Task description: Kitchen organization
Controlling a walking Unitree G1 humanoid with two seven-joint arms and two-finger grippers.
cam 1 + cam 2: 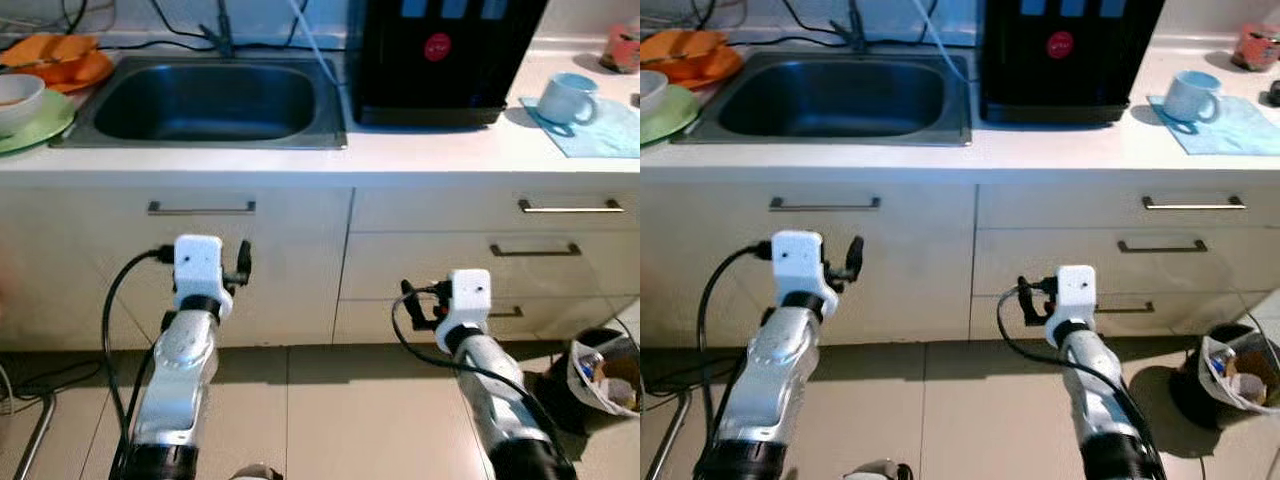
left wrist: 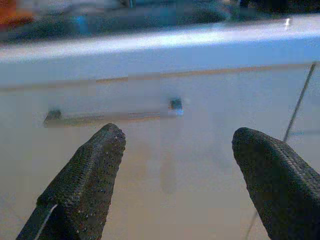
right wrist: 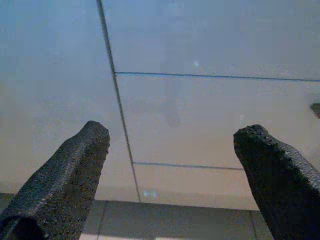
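I stand in front of a white kitchen counter [image 1: 420,155] with a steel sink [image 1: 200,140] set in it. My left arm [image 1: 185,350] is raised before the cupboard door under the sink. Its gripper [image 2: 178,135] is open and empty, just below the door's bar handle [image 2: 112,116]. My right arm [image 1: 480,350] is held lower, in front of the drawers. That gripper [image 3: 175,130] is open too, with nothing between its fingers, and faces the seam between door and drawer fronts. A pale mug [image 1: 568,98] stands on a light blue cloth [image 1: 605,138] at the counter's right.
A black appliance [image 1: 440,60] stands right of the sink. At the far left are a green plate [image 1: 45,125] with a white bowl [image 1: 18,98] and orange dishes [image 1: 65,58]. Drawer handles [image 1: 570,207] are at the right. A lined bin [image 1: 605,375] stands on the tiled floor.
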